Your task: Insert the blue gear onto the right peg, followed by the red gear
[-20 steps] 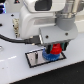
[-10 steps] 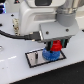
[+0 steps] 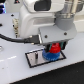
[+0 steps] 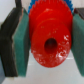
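Over the black-rimmed grey plate (image 3: 41,58) on the white table (image 3: 15,70), the arm points straight down, its gripper (image 3: 53,48) clamped by both pads on the red gear (image 4: 49,40), which sits low above the blue gear (image 3: 50,55), with bare plate toward the exterior view's left.

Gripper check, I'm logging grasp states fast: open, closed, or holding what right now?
Gripper: closed on the red gear, one pad on each side of it, above the blue gear.
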{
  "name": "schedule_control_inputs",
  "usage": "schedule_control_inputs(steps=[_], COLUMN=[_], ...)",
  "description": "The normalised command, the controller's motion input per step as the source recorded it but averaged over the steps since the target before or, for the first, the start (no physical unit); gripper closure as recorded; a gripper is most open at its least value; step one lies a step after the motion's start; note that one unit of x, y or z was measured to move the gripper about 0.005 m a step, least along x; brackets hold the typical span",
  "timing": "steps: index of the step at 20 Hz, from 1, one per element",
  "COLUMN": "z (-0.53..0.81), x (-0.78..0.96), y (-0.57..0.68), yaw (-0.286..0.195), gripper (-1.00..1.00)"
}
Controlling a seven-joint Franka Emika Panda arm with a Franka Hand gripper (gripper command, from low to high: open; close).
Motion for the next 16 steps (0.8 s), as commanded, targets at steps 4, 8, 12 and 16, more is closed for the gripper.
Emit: schedule_control_inputs(steps=[4, 8, 12, 16], z=[-0.01, 0.38, 0.13, 0.02], x=[0.04, 0.00, 0.00, -0.02], y=[0.00, 0.01, 0.00, 0.00], yaw=[0.000, 0.000, 0.000, 0.000], gripper=[1.00, 1.00, 1.00, 1.00])
